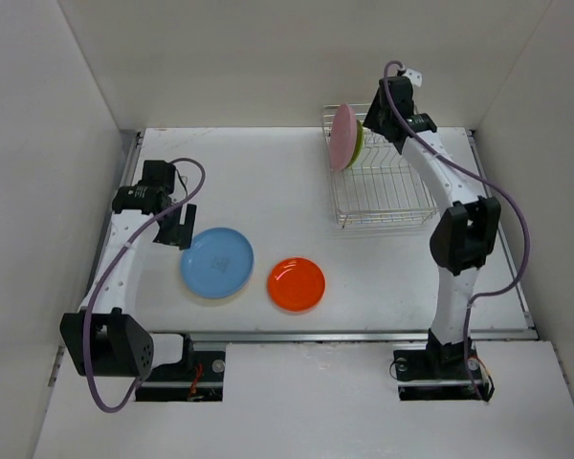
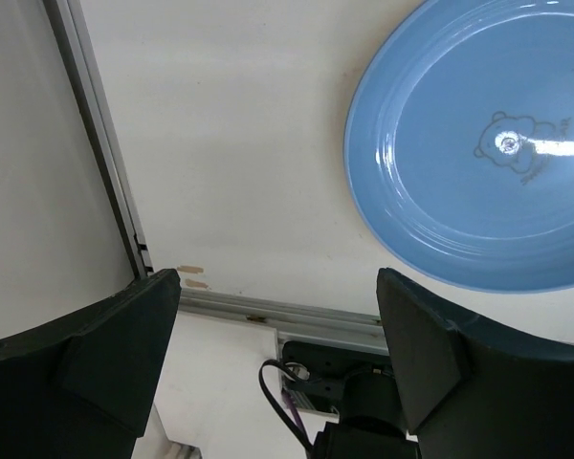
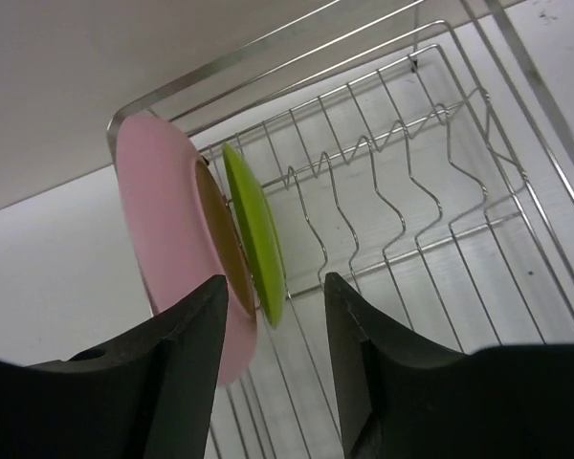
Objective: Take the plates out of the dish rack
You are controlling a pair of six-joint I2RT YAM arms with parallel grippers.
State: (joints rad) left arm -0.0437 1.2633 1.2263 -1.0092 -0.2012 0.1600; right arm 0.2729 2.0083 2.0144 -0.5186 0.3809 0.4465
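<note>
Plates split between worktop and dish rack

Left tool hangs well above the worktop with its fingers spread wide and nothing between them. Just ahead of it and off to one side lies the blue plate, flat on the worktop, with a small bear drawing at its middle; the tool does not touch it. Beside the blue plate, on the side away from the left tool, the red-orange plate also lies flat, close to it but apart.

Farther back, the right tool is released, its fingers parted, and it points into the far end of the dish rack. Straight ahead of its tips two plates stand on edge in the wire slots. The lime green plate lines up with the gap between the fingers. The larger pink plate stands close against it, its lower rim hidden behind one finger. Whether either finger touches a plate cannot be told.
</note>
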